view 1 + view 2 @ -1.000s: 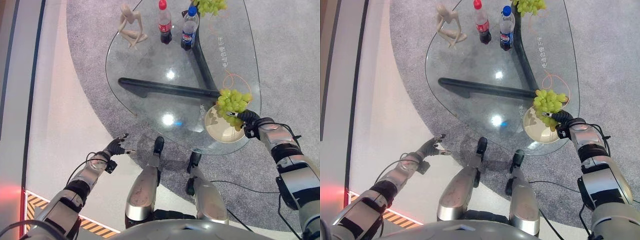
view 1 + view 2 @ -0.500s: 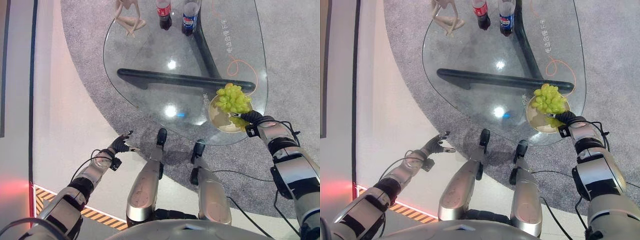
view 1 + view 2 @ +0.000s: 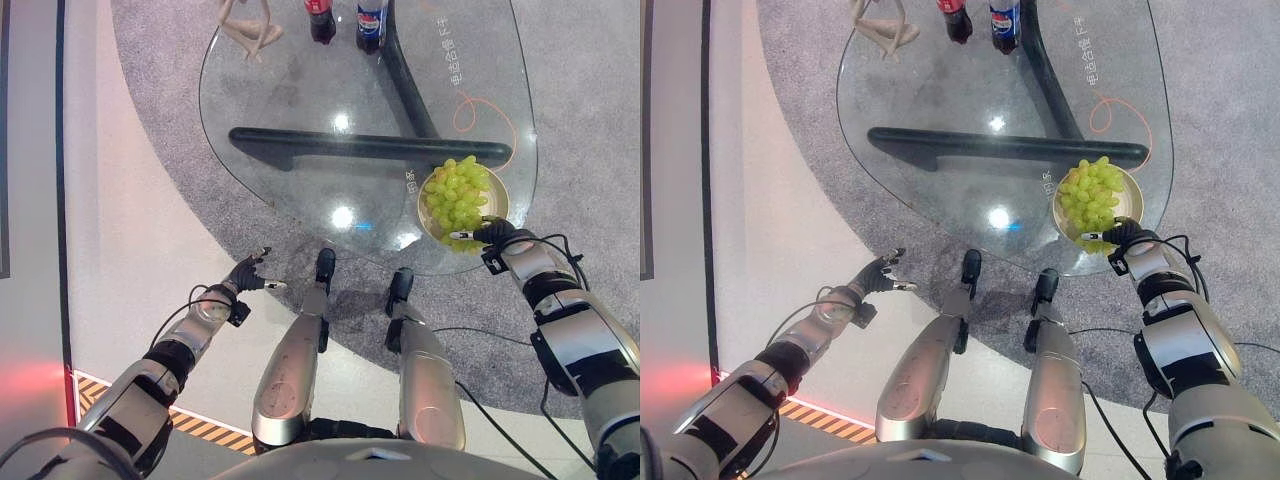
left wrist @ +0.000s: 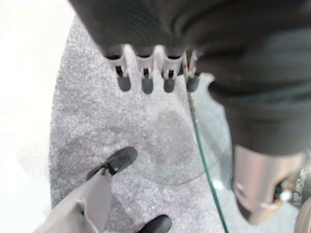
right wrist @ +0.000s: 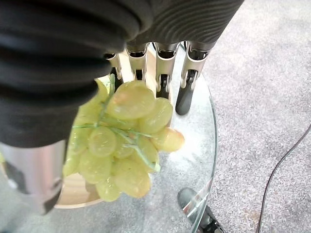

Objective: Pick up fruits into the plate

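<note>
Right hand (image 3: pixel 497 233) sits at the near rim of the plate (image 3: pixel 498 200), fingers (image 5: pixel 186 82) opening, letting go of a bunch of green grapes (image 5: pixel 121 145). The grapes (image 3: pixel 456 198) lie over the plate, filling most of it. Plate rests on the glass table (image 3: pixel 300 100), at its near right edge. Left hand (image 3: pixel 247 272) hangs off the table's near left edge, over the edge of the grey carpet, fingers (image 4: pixel 145 77) straight and slack, holding nothing. At the table's far side: two bottles (image 3: pixel 344 18) side by side, a beige figurine (image 3: pixel 245 25) left of them. Grey carpet (image 3: pixel 580 90) surrounds the table.
</note>
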You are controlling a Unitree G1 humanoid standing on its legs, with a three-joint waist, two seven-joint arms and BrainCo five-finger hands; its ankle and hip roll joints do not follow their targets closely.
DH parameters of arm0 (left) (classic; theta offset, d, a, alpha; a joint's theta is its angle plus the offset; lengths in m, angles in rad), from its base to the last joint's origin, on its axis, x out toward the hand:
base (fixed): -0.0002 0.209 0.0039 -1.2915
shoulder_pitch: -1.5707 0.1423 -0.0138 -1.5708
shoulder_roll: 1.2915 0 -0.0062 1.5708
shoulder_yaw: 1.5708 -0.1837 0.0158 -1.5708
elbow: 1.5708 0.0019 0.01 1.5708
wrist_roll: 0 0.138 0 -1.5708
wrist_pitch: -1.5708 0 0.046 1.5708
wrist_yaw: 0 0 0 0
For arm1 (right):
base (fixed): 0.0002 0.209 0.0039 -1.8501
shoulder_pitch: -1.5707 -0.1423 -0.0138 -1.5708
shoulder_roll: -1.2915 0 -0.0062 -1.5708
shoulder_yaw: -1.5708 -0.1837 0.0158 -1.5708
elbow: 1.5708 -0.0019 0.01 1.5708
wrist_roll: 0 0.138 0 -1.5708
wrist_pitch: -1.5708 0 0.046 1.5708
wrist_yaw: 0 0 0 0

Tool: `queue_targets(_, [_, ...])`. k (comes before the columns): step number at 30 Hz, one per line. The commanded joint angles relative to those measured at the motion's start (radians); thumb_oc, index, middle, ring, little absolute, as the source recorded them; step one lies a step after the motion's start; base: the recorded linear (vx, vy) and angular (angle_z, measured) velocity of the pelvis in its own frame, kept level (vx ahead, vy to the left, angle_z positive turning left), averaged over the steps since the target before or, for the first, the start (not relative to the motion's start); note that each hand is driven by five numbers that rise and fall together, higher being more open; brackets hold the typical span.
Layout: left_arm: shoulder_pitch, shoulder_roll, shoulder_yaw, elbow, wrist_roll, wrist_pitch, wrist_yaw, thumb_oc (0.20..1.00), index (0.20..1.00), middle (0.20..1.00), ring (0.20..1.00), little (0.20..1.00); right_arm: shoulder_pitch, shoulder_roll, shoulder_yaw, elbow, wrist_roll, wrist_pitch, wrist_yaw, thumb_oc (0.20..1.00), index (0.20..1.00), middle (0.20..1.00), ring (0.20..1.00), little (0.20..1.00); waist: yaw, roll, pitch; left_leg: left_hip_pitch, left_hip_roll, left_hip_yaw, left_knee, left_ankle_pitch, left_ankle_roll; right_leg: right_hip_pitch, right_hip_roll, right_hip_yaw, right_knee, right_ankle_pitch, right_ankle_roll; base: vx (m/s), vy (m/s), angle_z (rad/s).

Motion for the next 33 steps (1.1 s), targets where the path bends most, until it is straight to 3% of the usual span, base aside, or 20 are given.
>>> queue_targets(1, [-0.022,-0.018,-0.005,0.022,-0.026,-0.006,0.014,1.000,1.000,1.000,1.000,1.000,-0.026,-0.027,0.048,-0.010,-0.010,0.013,-0.037,1.000,1.000,1.000,1.000,1.000,-0.006,-0.034,-0.008,0.036,-0.039,0.054,0.137,-0.233,0.034,0.039,-0.025,0.005,-0.082,0.017,0.037,-0.03,0.016,-0.04])
queue_targets(15, [-0.022,-0.016,0.001,0.033,-0.026,-0.010,0.000,1.000,1.000,1.000,1.000,1.000,-0.009,-0.037,0.021,-0.023,-0.009,0.007,-0.184,1.000,1.000,1.000,1.000,1.000,-0.012,-0.042,-0.008,0.081,-0.031,0.074,0.117,-0.237,0.032,0.076,-0.026,-0.004,-0.095,0.020,0.042,0.00,0.000,0.00])
queue_targets(23, [0.046,-0.054,0.036,0.076,-0.009,0.000,-0.002,1.000,1.000,1.000,1.000,1.000,0.174,-0.004,-0.073,-0.168,0.132,-0.094,-0.282,1.000,1.000,1.000,1.000,1.000,-0.040,-0.075,-0.056,0.179,-0.015,0.099,0.081,-0.253,0.025,0.174,-0.019,0.009,-0.139,0.016,0.046,0.03,0.005,0.01])
queue_targets(28, [0.115,-0.093,0.098,0.137,-0.027,0.018,-0.031,1.000,1.000,1.000,1.000,1.000,0.399,0.083,-0.171,-0.281,0.319,-0.215,-0.196,1.000,1.000,1.000,1.000,1.000,-0.066,-0.103,-0.130,0.252,-0.007,0.122,0.064,-0.270,0.025,0.254,-0.015,0.027,-0.176,0.012,0.048,0.11,-0.004,-0.02])
queue_targets(33, [0.181,-0.135,0.160,0.205,-0.047,0.025,-0.072,1.000,1.000,1.000,1.000,1.000,0.565,0.181,-0.219,-0.277,0.406,-0.308,-0.070,1.000,1.000,1.000,1.000,1.000,-0.083,-0.120,-0.201,0.305,-0.003,0.131,0.056,-0.282,0.028,0.309,-0.009,0.042,-0.187,0.002,0.046,0.12,-0.015,-0.04])
